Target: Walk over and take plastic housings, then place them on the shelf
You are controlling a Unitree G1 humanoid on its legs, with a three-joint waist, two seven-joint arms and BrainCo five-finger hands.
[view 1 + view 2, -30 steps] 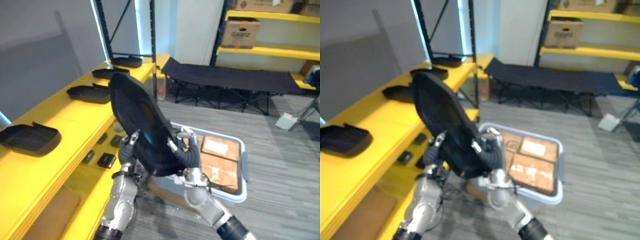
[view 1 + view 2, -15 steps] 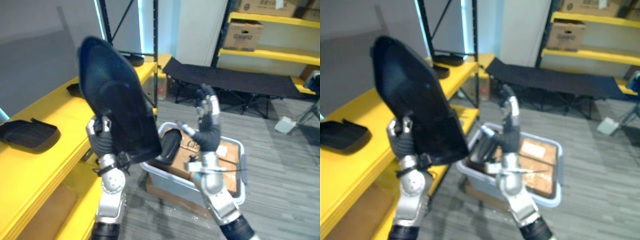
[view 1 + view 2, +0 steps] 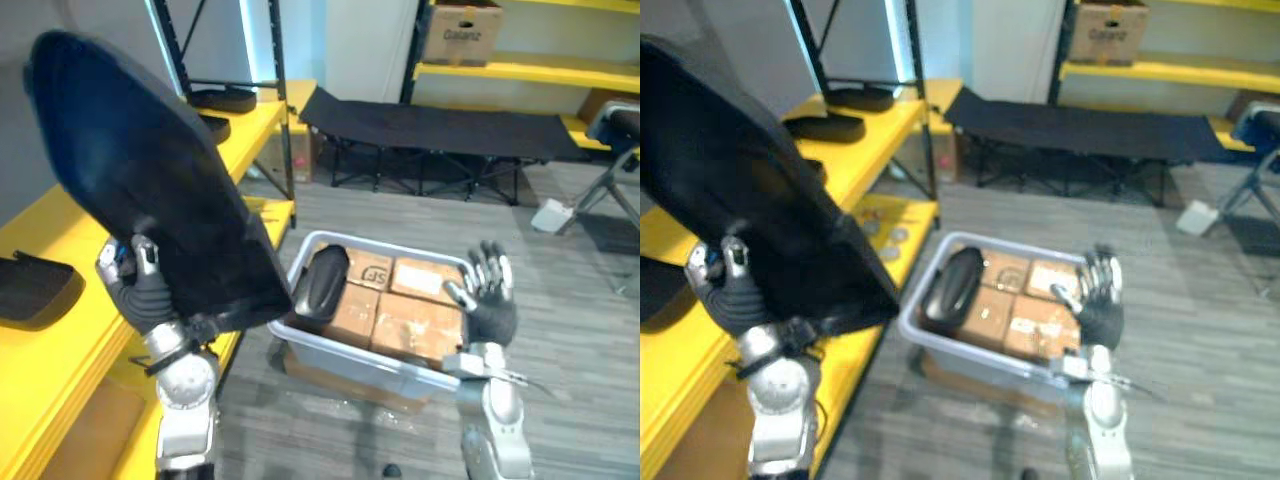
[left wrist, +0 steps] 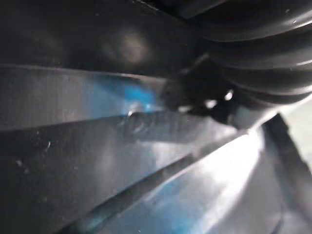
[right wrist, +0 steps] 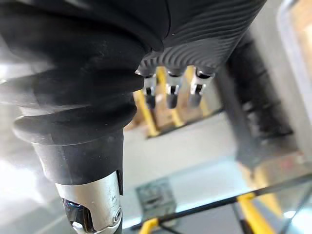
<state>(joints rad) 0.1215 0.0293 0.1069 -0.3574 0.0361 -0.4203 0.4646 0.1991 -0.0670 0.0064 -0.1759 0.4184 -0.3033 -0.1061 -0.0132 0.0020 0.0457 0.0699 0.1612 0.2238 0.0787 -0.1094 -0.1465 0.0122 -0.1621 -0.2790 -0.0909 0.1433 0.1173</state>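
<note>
Shelf first: the yellow shelf (image 3: 45, 345) is carrying three placed housings that I'm able to count, one at its near end (image 3: 35, 287) and two at its far end (image 3: 222, 98) (image 3: 825, 127). The piece I'm carrying may be hiding more.

My left hand (image 3: 140, 290) is curling its fingers round the lower edge of the held housing (image 3: 150, 170), just off the shelf's front. Its long axis is running steeply up from the fingers and leaning back over the shelf. I'm judging that laying it flat means tipping that top end down onto the open stretch between the near and far pieces. The left hand is much the nearer to the shelf.

Out from the shelf's front, one grey bin (image 3: 385, 366) is holding one more housing (image 3: 322, 280), propped against four cardboard boxes (image 3: 400, 310).

Well apart from the shelf, my right hand (image 3: 490, 300) is hovering just off the bin's right end, fingers spread and empty.
</note>
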